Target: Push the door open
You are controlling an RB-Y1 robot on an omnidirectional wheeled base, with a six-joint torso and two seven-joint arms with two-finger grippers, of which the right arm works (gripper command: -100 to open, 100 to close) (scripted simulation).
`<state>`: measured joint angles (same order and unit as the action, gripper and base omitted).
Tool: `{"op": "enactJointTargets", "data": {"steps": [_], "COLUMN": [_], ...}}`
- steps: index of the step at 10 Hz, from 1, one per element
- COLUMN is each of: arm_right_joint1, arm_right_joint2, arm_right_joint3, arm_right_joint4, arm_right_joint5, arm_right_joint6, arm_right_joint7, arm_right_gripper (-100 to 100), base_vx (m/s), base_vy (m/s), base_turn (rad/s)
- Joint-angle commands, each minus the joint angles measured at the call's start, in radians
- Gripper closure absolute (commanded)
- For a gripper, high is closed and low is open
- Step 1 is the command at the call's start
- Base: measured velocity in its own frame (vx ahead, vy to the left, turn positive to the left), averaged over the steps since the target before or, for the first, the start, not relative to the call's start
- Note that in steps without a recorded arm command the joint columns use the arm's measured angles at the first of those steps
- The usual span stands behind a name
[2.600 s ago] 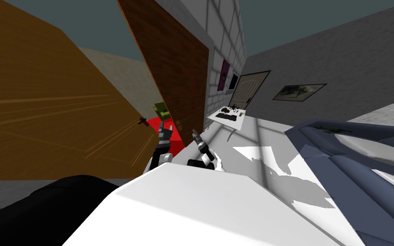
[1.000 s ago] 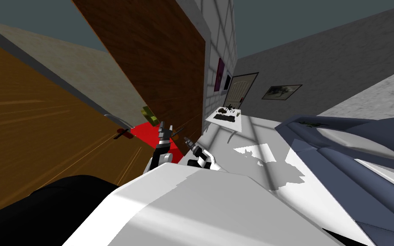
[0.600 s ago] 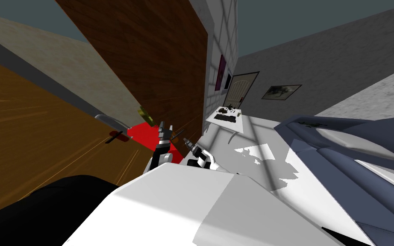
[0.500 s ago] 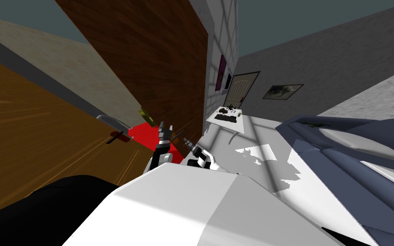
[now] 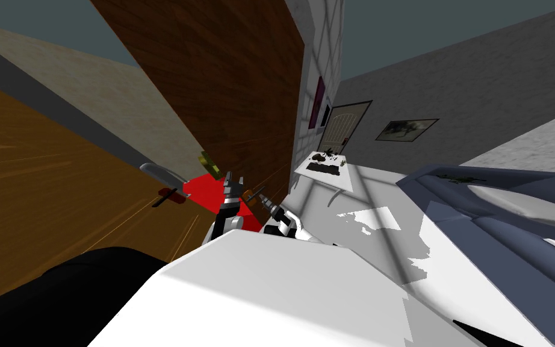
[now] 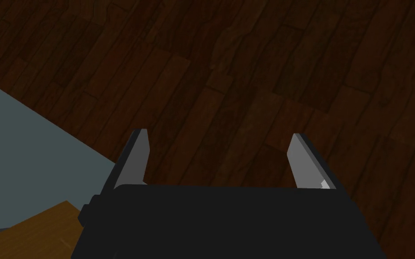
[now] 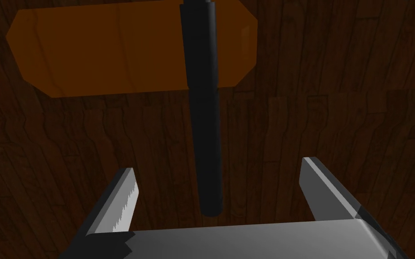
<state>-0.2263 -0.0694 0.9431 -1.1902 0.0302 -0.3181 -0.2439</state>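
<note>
Room: grey walls, red floor [image 5: 210,188] past doorway.
Door: dark brown door [image 5: 234,90] right before both grippers, top cut off.
Change: gap to light brown panel [image 5: 41,181] wider than earlier; view shifted too.
Handle: black lever [image 7: 203,112] on orange plate [image 7: 130,49], long axis pointing at right gripper [image 7: 218,165], between its spread fingers, probably untouched.
Other arm: left gripper [image 6: 218,132] released, empty.

dark wood-grain door [image 5: 234,90], matt blk handle [image 7: 204,112]
</note>
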Motion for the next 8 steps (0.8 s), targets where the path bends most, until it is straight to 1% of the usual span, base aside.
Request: {"op": "enactJointTargets", "data": {"steps": [1,3,4,5,8], "arm_right_joint1": [0.000,-0.001,0.000,0.000,0.000], "arm_right_joint2": [0.008,0.020,0.016,0.016,0.016], "arm_right_joint3": [-0.006,-0.013,-0.011,-0.011,-0.011], "arm_right_joint4": [0.009,0.019,0.015,0.015,0.015], "arm_right_joint5": [0.001,0.001,0.001,0.001,0.001], "arm_right_joint6": [-0.001,-0.002,-0.001,-0.001,-0.001], "arm_right_joint7": [0.003,0.006,0.005,0.005,0.005], "arm_right_gripper": [-100,-100,-100,100,100], "base_vx": [0.115,0.113,0.042,-0.003,-0.014], "base_vy": [0.147,0.166,0.070,-0.007,-0.023], "base_turn": [0.046,0.037,-0.004,-0.001,0.002]}}
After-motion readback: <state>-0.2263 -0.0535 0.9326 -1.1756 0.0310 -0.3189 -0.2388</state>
